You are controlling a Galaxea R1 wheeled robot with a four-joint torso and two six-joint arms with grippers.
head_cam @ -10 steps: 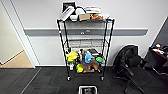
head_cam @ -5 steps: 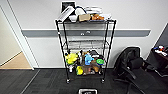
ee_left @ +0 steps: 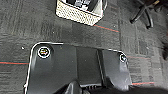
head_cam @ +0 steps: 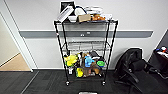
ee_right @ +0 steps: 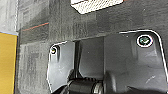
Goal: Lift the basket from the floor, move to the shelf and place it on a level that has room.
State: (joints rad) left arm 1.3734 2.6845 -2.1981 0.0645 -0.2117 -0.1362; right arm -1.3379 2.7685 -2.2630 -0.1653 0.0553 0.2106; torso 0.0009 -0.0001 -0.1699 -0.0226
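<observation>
Although your wrist cameras look straight down past the robot's own dark plates, you cannot tell from them whether either gripper is spread or pressed together, so check that before you commit to anything. Take the basket as your landmark. It sits on the floor, the dark ribbed carpet, a little beyond both wrists and apart from them; nothing of the robot touches it. From the right wrist you see its pale mesh wall just past the plate, with carpet between.

You should expect it to be light: the walls are woven mesh, the rim looks like a thin grey band, and the dark contents do not rise much above it. Judge the mesh as soft enough to buckle if squeezed mid-wall, so the rim at the two short ends looks the better hold, one gripper to each end, keeping it level so the contents do not slide.

Beyond the basket stands the shelf, against the wall. Its middle level is bare wire; the tier above it carries boxes and a white bowl, the one below it bright toys and bottles. Off to the shelf's side, near the basket too, is a black office chair.
</observation>
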